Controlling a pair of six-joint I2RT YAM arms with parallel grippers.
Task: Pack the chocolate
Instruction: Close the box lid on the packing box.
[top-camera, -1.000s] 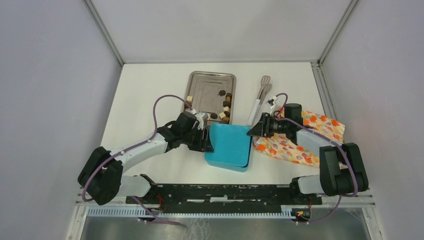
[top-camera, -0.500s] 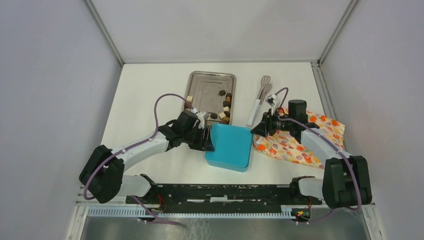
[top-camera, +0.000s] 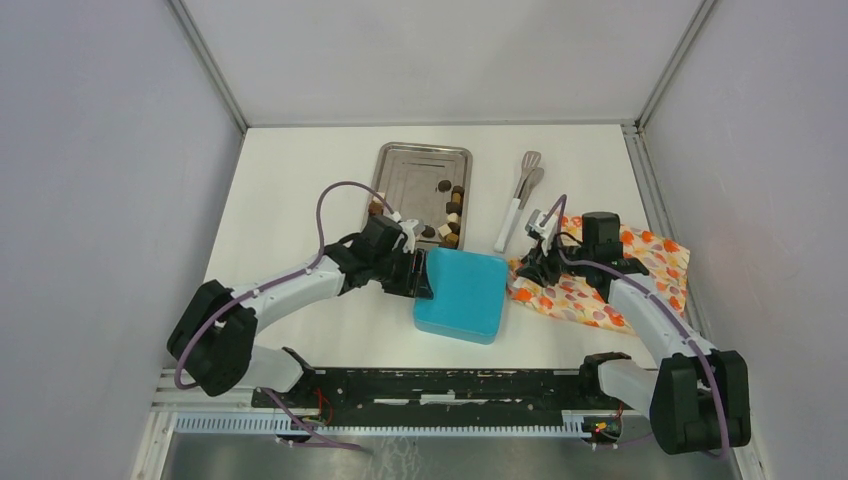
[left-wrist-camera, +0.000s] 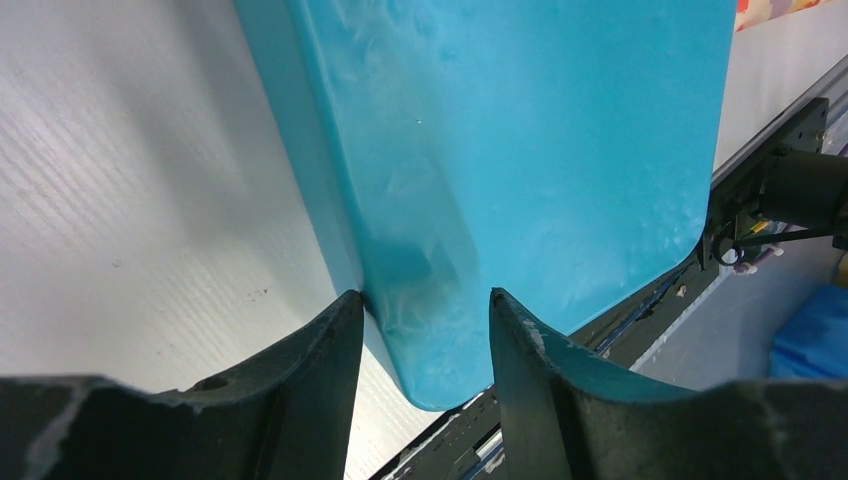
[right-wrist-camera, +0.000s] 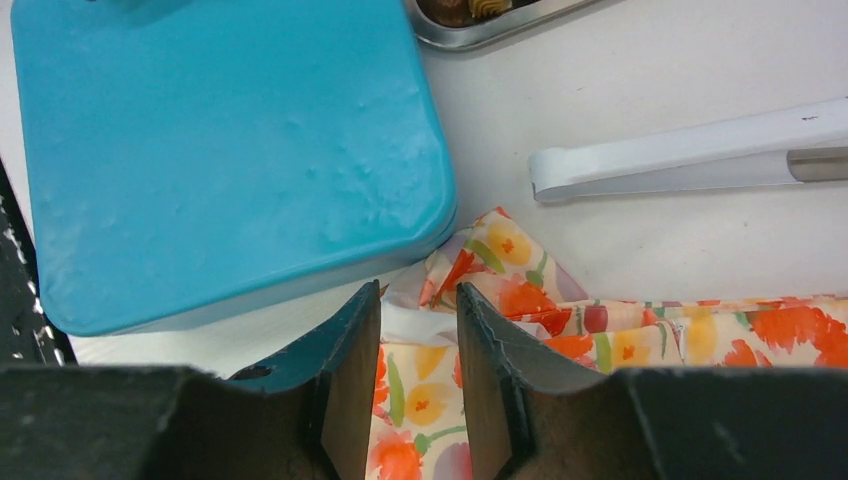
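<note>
We're over a matte white table (top-camera: 300, 200), boxed in by plain grey walls (top-camera: 100, 150) with aluminium rails (top-camera: 205, 65) running up the corners. At the far side lies a rectangular steel tray (top-camera: 410, 180), shiny, with ribbed lines pressed into its floor. There's the chocolate (top-camera: 452, 218): small cubes and rounded bites, dark brown, mid-brown and cream, bunched along the tray's right side, with a stray piece at its left edge.

Just right of the tray lie the tongs (top-camera: 518, 195), white handles with metal tips. Nearer the arms sits the teal box (top-camera: 462, 295), square with rounded corners, its lid on, the smooth plastic top faintly scuffed. Its right edge touches the floral cloth (top-camera: 600, 285), orange and cream, soft and rumpled.

The left gripper (left-wrist-camera: 425, 298) straddles the box's left edge, one dark finger against the side wall, the other over the lid; whether it's actually squeezing, I can't tell. The right gripper (right-wrist-camera: 418, 290) stands narrow with a puckered fold of cloth between its fingers; whether it's biting or just hovering, I can't tell either.
</note>
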